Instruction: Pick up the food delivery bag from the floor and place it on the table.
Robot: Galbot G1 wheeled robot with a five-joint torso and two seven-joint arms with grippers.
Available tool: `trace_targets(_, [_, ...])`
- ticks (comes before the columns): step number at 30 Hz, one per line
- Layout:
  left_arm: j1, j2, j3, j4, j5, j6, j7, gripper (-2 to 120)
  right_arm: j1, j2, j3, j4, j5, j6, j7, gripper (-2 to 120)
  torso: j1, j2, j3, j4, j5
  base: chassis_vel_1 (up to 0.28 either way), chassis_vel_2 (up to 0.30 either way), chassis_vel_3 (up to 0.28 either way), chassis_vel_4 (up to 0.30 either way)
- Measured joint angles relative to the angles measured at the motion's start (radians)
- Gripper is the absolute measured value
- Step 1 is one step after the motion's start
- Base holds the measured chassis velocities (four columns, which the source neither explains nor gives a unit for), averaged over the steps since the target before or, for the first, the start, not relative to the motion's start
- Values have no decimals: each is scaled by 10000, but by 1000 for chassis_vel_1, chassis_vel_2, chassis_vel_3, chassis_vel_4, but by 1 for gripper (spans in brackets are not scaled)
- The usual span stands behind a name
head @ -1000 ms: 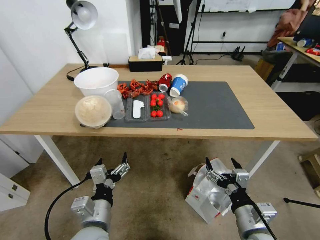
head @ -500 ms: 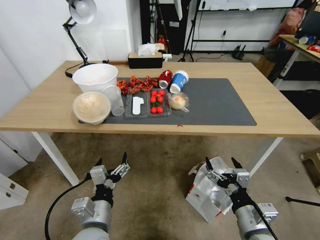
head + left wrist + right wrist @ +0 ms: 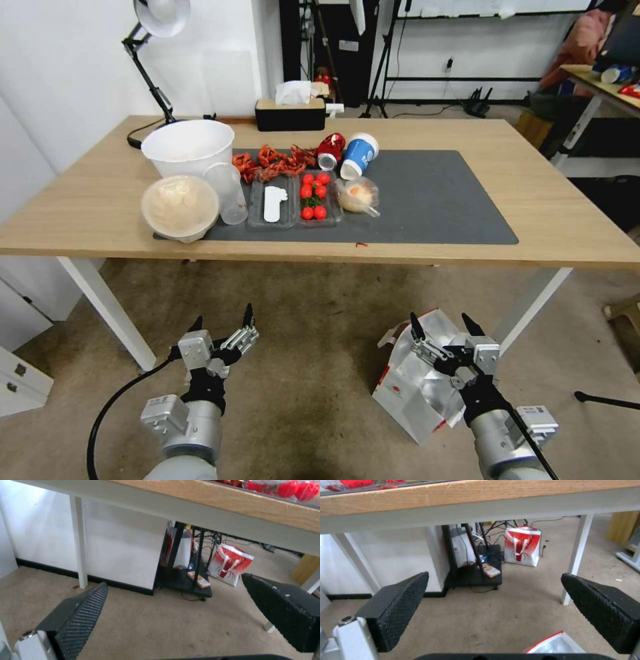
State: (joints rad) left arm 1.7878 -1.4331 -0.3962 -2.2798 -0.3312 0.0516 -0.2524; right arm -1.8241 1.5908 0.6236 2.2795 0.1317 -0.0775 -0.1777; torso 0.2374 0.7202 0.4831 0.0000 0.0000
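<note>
Grey-brown floor (image 3: 313, 373) before table's (image 3: 573, 233) near edge, food delivery bag (image 3: 413, 393) ungrasped; right gripper (image 3: 445, 327) spread above, left gripper (image 3: 223, 325) spread, idle; approach step; next: lower, clamp rim.

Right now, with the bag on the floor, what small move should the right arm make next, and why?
Probably lower the right pincer onto the food delivery bag. Its jaws are open above the bag's open top, not touching it, and the bag sits on the floor. The left pincer hangs open off to the side.
</note>
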Motion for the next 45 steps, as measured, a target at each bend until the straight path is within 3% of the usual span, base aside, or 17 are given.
trace_targets(45, [2, -13, -12, 103, 329, 234, 26, 100, 35, -24, 60, -47, 97, 54, -67, 100, -767, -1945, -1181, 0, -1, 0, 0, 0, 0])
